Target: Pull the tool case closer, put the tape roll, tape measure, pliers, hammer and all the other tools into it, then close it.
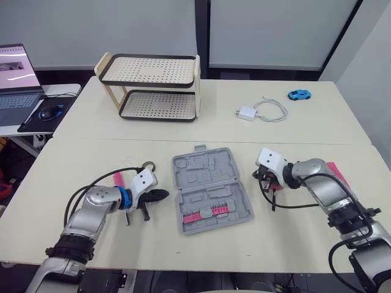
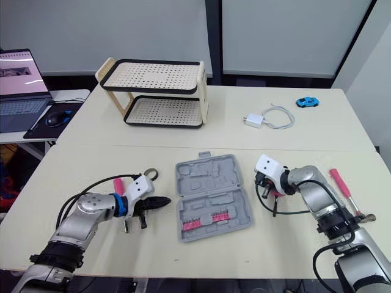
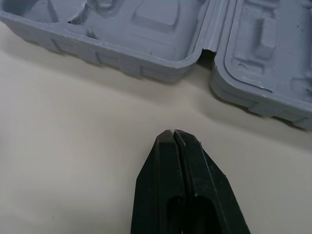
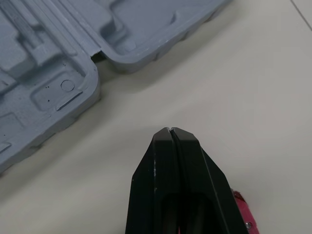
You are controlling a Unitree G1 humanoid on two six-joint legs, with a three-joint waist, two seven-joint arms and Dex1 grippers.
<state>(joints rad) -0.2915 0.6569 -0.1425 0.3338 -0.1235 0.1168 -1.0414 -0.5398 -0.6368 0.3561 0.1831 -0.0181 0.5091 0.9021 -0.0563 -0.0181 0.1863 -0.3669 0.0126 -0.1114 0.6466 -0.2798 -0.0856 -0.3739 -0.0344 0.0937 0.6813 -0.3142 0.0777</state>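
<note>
The grey tool case [image 1: 208, 189] lies open in the middle of the near table, with pink bits [image 1: 211, 212] in its near half. My left gripper [image 1: 164, 195] is shut and empty, its tips just left of the case wall [image 3: 161, 63]. Under that arm lie a pink-handled tool [image 1: 118, 178], a small ring [image 1: 148, 163] and a metal piece [image 1: 127, 218]. My right gripper [image 4: 170, 132] is shut with nothing in it, a short way right of the case [image 4: 58, 73]. A red tool part [image 4: 241, 209] lies under it. Farther right lies a pink-handled tool [image 2: 339, 183].
A two-tier perforated rack [image 1: 153, 85] stands on the far table, with a white charger and cable [image 1: 247, 113] and a blue toy car [image 1: 299, 94] to its right. A laptop [image 1: 15, 73] and a mouse [image 1: 52, 111] sit on a side desk at the far left.
</note>
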